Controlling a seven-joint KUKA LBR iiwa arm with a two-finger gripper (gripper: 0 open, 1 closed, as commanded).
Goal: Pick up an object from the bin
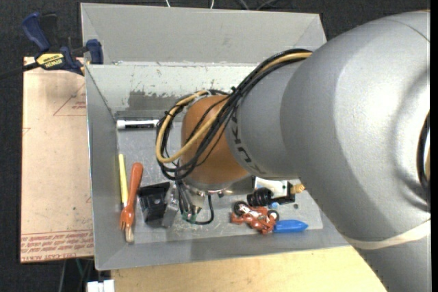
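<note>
- Lump of black plastic (154,204), blocky, lies on the floor of the grey bin (102,121), just beside the gripper (186,207) on its left in the view, near the front wall
- The gripper is low over the floor, with a thin green wire loop (200,219) right by its tip; whether it is open or closed cannot be told, nor whether it has hold of anything
- Directly above the gripper are the wrist's orange cover (205,140) and looped cables (163,137)
- Further left, past the lump, an orange-handled tool (131,198) lies lengthways, a yellow stick (122,178) just beside it
- To the gripper's right, apart from it, lie a red piece (252,217), a blue piece (291,226), a small black part (262,198) and a white card (270,184)
- Behind the gripper and to its left, a black marker (137,124) lies along the back wall
</note>
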